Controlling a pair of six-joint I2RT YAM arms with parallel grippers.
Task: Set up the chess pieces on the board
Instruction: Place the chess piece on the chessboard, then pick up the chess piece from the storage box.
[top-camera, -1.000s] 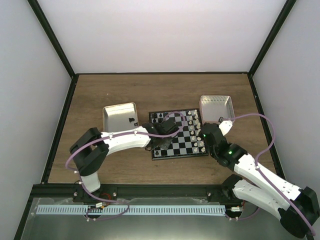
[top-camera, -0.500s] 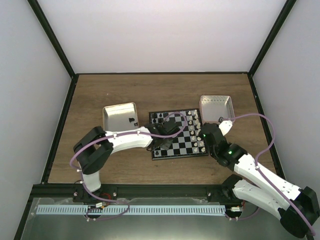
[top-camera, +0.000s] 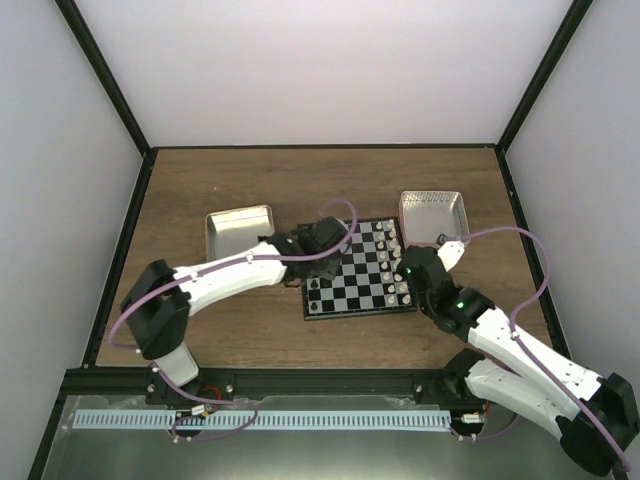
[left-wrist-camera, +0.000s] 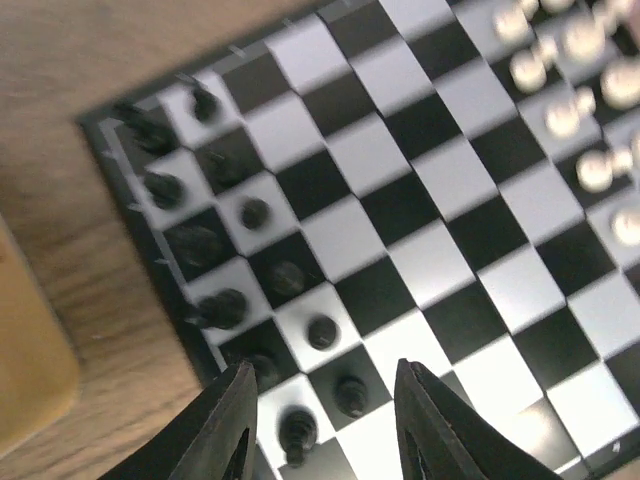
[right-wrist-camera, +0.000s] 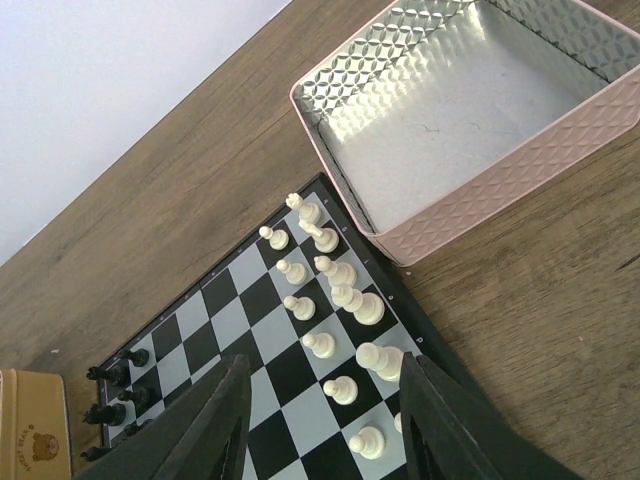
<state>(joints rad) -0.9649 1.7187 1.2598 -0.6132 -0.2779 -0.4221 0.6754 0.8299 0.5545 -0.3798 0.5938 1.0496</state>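
Note:
The board (top-camera: 365, 282) lies mid-table. Black chess pieces (left-wrist-camera: 322, 332) stand in two rows along its left edge, and white pieces (right-wrist-camera: 318, 344) fill the two rows at its right edge. My left gripper (left-wrist-camera: 325, 425) hangs open above the near left corner of the board (left-wrist-camera: 430, 200), with a black pawn (left-wrist-camera: 349, 394) and another black piece (left-wrist-camera: 297, 430) standing free below the gap between its fingers. It holds nothing. My right gripper (right-wrist-camera: 325, 425) hovers open and empty over the white side of the board (right-wrist-camera: 215, 330).
A silver tin (top-camera: 238, 232) sits left of the board, close beside my left arm. A pink embossed tin (right-wrist-camera: 460, 110), empty inside, stands just past the board's far right corner. Dark frame rails edge the table.
My left gripper has opened and risen higher over the board. The right arm has not moved.

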